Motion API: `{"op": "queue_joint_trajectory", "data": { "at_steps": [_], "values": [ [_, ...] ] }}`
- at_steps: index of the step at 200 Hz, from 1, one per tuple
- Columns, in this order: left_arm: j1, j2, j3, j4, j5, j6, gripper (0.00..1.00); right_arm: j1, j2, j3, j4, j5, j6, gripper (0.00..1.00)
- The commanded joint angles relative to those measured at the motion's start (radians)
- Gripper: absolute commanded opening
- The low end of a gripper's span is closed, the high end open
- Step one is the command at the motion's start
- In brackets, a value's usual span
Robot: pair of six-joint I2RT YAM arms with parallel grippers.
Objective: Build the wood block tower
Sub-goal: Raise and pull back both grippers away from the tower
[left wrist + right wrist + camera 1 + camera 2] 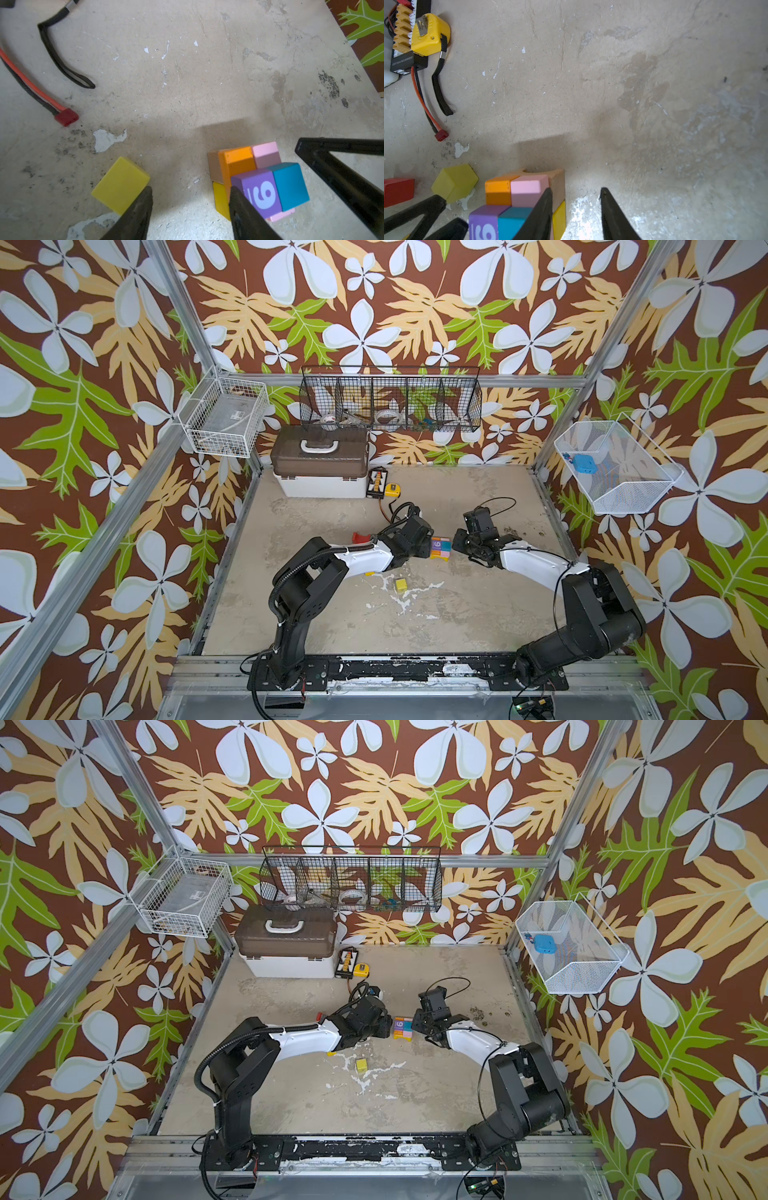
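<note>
The half-built tower (439, 549) stands mid-surface (478, 614), with the purple "9" block (259, 193) and teal block (291, 185) on top. The left gripper (191, 189) and right gripper (575, 189) flank it. Their fingers (141, 207) are partly spread and hold nothing, one of each pair close against a side, probably to square the layers. A loose yellow cube (120, 187) lies nearby.
</note>
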Motion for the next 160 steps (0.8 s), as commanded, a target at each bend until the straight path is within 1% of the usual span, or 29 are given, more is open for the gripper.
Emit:
{"op": "queue_joint_trajectory", "data": {
  "at_steps": [1, 20, 41, 65, 79, 103, 112, 117, 121, 134, 145, 154, 160],
  "values": [
    [0.000, -0.030, 0.008, -0.034, -0.045, 0.023, 0.61, 0.001, -0.022, -0.003, -0.019, 0.045, 0.005, 0.40],
    [0.001, -0.078, 0.011, -0.067, -0.073, 0.030, 0.61, 0.001, -0.048, -0.006, -0.027, 0.065, 0.002, 0.40],
    [0.001, -0.167, 0.001, -0.108, -0.107, 0.035, 0.61, 0.001, -0.081, -0.013, -0.036, 0.083, -0.001, 0.41],
    [0.000, -0.314, -0.039, -0.151, -0.162, 0.024, 0.62, 0.002, -0.122, -0.017, -0.046, 0.090, -0.010, 0.41],
    [0.002, -0.416, -0.069, -0.190, -0.232, 0.013, 0.64, 0.005, -0.152, -0.021, -0.052, 0.105, -0.015, 0.41],
    [0.002, -0.608, -0.131, -0.244, -0.377, -0.014, 0.69, 0.029, -0.218, -0.017, -0.065, 0.147, -0.040, 0.50],
    [0.002, -0.684, -0.168, -0.238, -0.451, -0.029, 0.71, 0.047, -0.245, -0.015, -0.065, 0.158, -0.053, 0.55],
    [0.002, -0.724, -0.196, -0.238, -0.499, -0.048, 0.74, 0.057, -0.259, -0.014, -0.058, 0.155, -0.064, 0.57],
    [0.002, -0.755, -0.215, -0.240, -0.535, -0.071, 0.77, 0.067, -0.269, -0.012, -0.053, 0.150, -0.074, 0.59],
    [0.002, -0.852, -0.299, -0.216, -0.650, -0.132, 0.79, 0.114, -0.294, 0.004, -0.041, 0.156, -0.108, 0.66],
    [0.000, -0.923, -0.360, -0.208, -0.744, -0.209, 0.80, 0.177, -0.303, 0.025, -0.027, 0.178, -0.147, 0.76],
    [0.000, -0.967, -0.416, -0.209, -0.798, -0.288, 0.82, 0.233, -0.292, 0.054, -0.022, 0.198, -0.175, 0.81],
    [0.000, -0.990, -0.452, -0.195, -0.822, -0.338, 0.82, 0.268, -0.274, 0.078, -0.029, 0.232, -0.184, 0.83]
  ]
}}
